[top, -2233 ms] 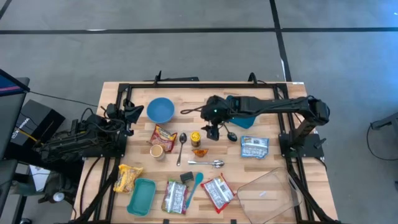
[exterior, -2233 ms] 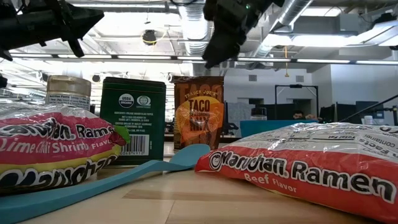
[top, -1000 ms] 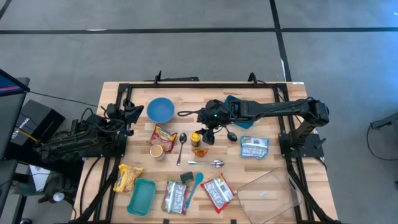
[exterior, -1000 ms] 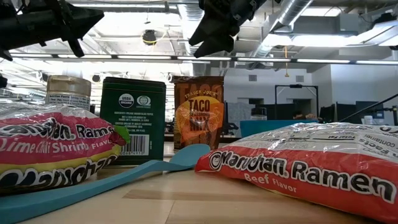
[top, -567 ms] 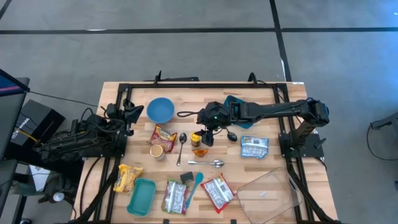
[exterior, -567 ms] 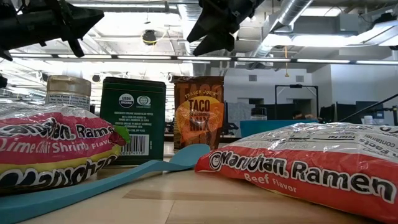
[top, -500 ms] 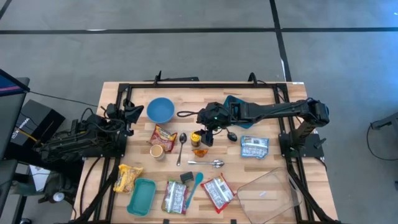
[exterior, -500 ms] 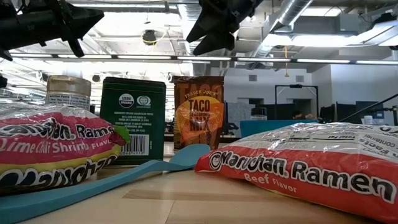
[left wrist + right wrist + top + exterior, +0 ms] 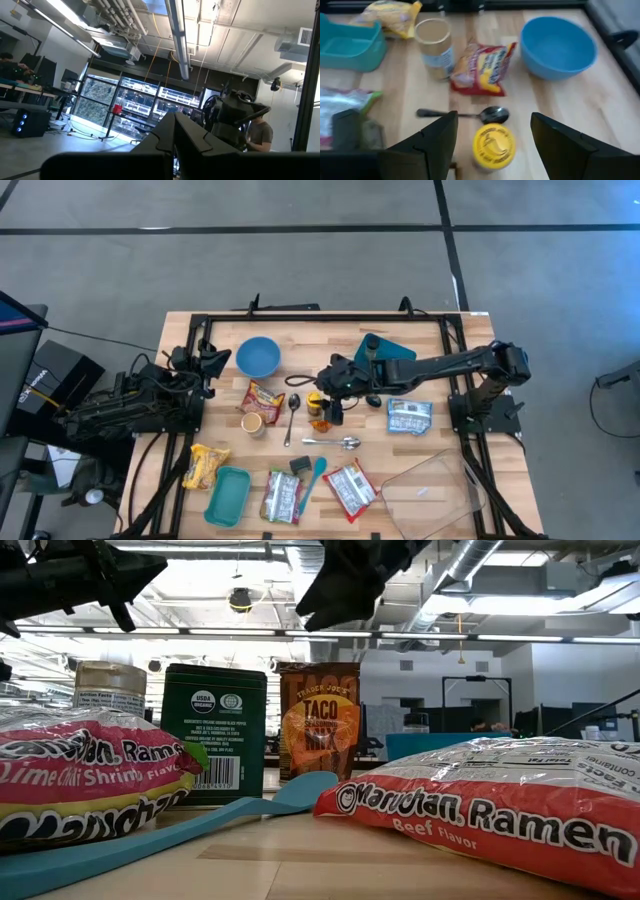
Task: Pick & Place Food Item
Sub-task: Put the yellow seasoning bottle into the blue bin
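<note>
Over yellow jar [image 9: 493, 145] | right tool [image 9: 492, 137] moved closer, spread wide, empty | left tool clamped empty

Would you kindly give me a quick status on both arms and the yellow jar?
Right gripper open, above yellow-lidded jar, not touching. Left gripper shut, parked at table's left edge. Spoon lies just beside the jar.

The small yellow-lidded jar [image 9: 493, 145] I see stands upright on the wooden table, just beside the bowl of the metal spoon [image 9: 470, 114], its round cap facing up.
</note>
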Robot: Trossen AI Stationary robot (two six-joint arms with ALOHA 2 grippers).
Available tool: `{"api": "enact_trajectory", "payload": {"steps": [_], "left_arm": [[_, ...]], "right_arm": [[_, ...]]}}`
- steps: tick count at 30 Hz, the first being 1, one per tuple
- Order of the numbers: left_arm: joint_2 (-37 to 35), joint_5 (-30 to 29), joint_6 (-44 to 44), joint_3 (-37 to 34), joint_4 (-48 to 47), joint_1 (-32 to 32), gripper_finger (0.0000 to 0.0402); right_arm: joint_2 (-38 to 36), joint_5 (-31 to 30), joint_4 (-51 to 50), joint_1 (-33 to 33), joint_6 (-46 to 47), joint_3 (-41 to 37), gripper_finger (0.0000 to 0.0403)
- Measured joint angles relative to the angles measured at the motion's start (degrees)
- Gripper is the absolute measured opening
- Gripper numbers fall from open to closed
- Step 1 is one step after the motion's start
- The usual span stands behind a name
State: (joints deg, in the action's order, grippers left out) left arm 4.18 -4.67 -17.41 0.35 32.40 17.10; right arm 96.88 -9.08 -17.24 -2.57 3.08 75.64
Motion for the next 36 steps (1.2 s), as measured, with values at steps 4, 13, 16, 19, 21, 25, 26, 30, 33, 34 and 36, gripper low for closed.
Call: {"api": "enact_trajectory", "payload": {"steps": [4,13,16,19,21,25,26,30,33,34,36], "left_arm": [[0.0,0.0,0.0,0.0,0.0,0.0,0.0002],[0.0,0.0,0.0,0.0,0.0,0.0,0.0002],[0.0,0.0,0.0,0.0,0.0,0.0,0.0002],[0.0,0.0,0.0,0.0,0.0,0.0,0.0002],[0.0,0.0,0.0,0.0,0.0,0.0,0.0002],[0.0,0.0,0.0,0.0,0.0,0.0,0.0002],[0.0,0.0,0.0,0.0,0.0,0.0,0.0002],[0.0,0.0,0.0,0.0,0.0,0.0,0.0002],[0.0,0.0,0.0,0.0,0.0,0.0,0.0002],[0.0,0.0,0.0,0.0,0.0,0.0,0.0002],[0.0,0.0,0.0,0.0,0.0,0.0,0.0002]], "right_arm": [[0.0,-2.5,2.1,0.4,-0.1,-2.1,0.0246],[0.0,-2.6,3.0,0.4,0.7,-2.1,0.0246],[0.0,-2.6,3.0,0.5,1.9,-2.1,0.0246],[0.0,-2.7,3.2,0.9,1.9,-2.1,0.0246],[0.0,-2.8,3.2,1.1,1.9,-2.1,0.0246],[0.0,-2.7,3.4,2.0,2.8,-2.1,0.0246],[0.0,-2.6,3.5,2.4,3.3,-2.1,0.0246],[0.0,-0.2,4.9,4.3,3.7,-1.9,0.0246],[0.0,3.1,5.0,6.0,4.9,-0.8,0.0246],[0.0,4.2,5.1,6.4,5.1,-0.5,0.0246],[0.0,5.3,5.0,7.1,5.1,-0.1,0.0246]]}}
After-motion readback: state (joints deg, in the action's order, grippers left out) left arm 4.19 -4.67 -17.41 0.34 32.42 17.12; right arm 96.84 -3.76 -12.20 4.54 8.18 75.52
